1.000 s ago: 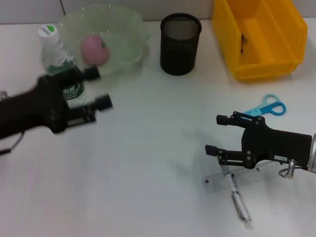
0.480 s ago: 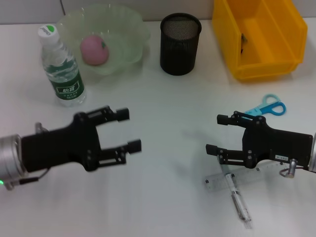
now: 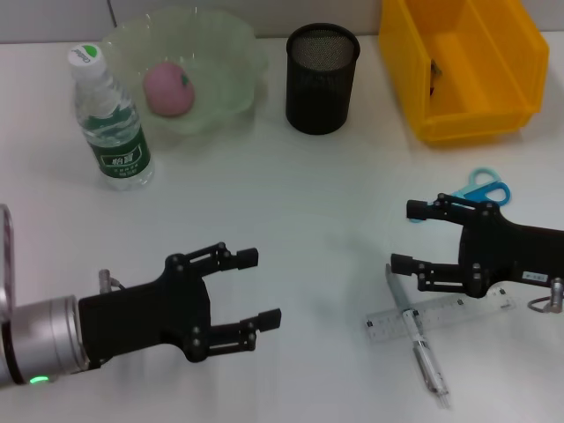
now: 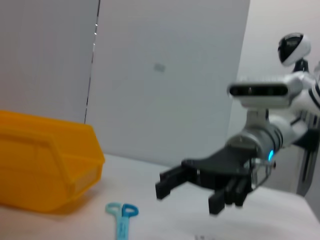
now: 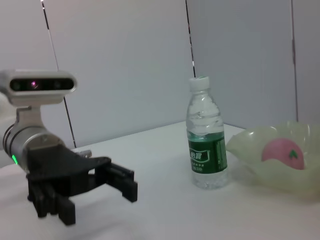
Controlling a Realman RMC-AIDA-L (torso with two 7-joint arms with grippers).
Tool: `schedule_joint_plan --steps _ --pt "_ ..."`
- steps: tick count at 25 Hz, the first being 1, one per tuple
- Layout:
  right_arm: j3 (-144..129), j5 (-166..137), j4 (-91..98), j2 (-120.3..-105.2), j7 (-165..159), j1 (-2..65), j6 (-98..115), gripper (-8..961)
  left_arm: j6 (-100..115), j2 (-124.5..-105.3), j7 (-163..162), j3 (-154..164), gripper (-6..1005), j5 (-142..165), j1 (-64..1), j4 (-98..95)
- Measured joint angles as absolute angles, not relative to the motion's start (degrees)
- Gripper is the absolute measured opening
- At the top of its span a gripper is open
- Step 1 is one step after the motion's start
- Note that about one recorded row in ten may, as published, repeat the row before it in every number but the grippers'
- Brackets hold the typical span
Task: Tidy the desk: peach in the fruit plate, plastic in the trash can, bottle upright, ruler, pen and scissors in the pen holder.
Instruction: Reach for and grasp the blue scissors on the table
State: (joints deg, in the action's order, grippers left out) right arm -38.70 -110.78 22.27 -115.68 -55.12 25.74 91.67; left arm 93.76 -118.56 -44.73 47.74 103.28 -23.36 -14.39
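Observation:
The pink peach [image 3: 167,88] lies in the pale green fruit plate [image 3: 231,55] at the back left. The water bottle [image 3: 110,119] stands upright beside the plate. The black mesh pen holder [image 3: 322,79] stands at the back centre. The blue scissors [image 3: 483,188], the clear ruler [image 3: 388,322] and the pen [image 3: 425,357] lie at the front right. My right gripper [image 3: 405,236] is open and empty, just above the ruler and the pen and beside the scissors. My left gripper [image 3: 261,287] is open and empty over the front middle of the table. I see no loose plastic.
A yellow bin [image 3: 467,70] stands at the back right with a small dark item inside. The left wrist view shows the bin [image 4: 45,160], the scissors [image 4: 121,217] and the right gripper [image 4: 189,197]. The right wrist view shows the bottle [image 5: 206,145], plate [image 5: 250,150] and peach [image 5: 283,153].
My left gripper has moved from beside the bottle towards the front middle of the table, staying open. My right gripper has drawn back a little to the right, uncovering more of the pen.

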Motion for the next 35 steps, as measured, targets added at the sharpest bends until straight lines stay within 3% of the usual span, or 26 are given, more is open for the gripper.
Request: schedule_joint_plan --steps 14,25,35 --pt "-39.0 -118.4 36.9 -113.56 -70.7 27.7 99.2 816 90.0 -118.85 -39.1 47.3 788 103.0 -23.7 -12.1" --pt "-41.0 -138.3 47.9 -110.65 -90.3 41.1 102.6 816 91.0 -118.8 -38.5 46.8 788 98.7 -23.4 -10.6" --pt "-53.6 -148.4 49.4 -110.97 -94.7 49.8 98.0 816 92.0 -118.78 -39.0 46.5 788 97.3 -24.0 -9.7"
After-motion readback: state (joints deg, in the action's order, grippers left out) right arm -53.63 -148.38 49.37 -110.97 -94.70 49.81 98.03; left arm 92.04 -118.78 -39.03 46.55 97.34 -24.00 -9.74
